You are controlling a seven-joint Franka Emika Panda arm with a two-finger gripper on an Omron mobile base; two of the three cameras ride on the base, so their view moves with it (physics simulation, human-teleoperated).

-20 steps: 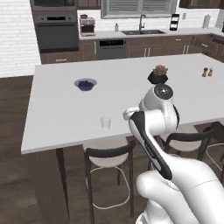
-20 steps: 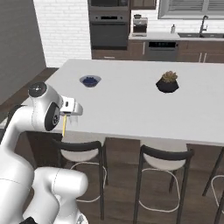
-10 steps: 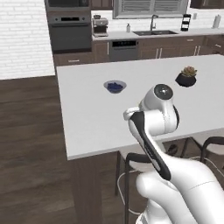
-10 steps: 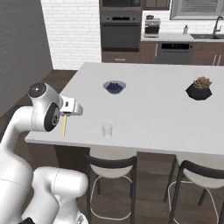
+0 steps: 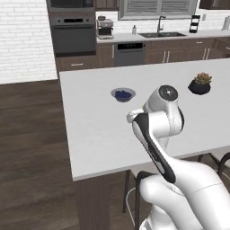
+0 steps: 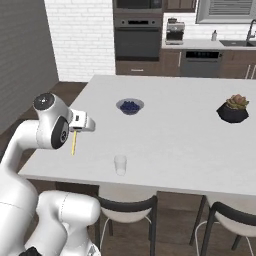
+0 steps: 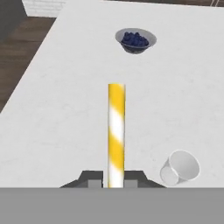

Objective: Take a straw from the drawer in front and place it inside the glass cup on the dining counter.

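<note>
I see the white-topped bench (image 6: 190,150) carrying three things. A bowl of dark blue berries (image 6: 130,106) sits toward its far left part. The glass cup (image 6: 120,164) stands upright near the closest edge. A dark pot with a plant (image 6: 233,110) sits far right, well apart.

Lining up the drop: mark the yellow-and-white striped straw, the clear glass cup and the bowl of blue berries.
yellow-and-white striped straw (image 7: 116,131), hand view, mid-shaft.
clear glass cup (image 7: 180,168), hand view, inner wall.
bowl of blue berries (image 7: 135,40), hand view, berries at centre.
</note>
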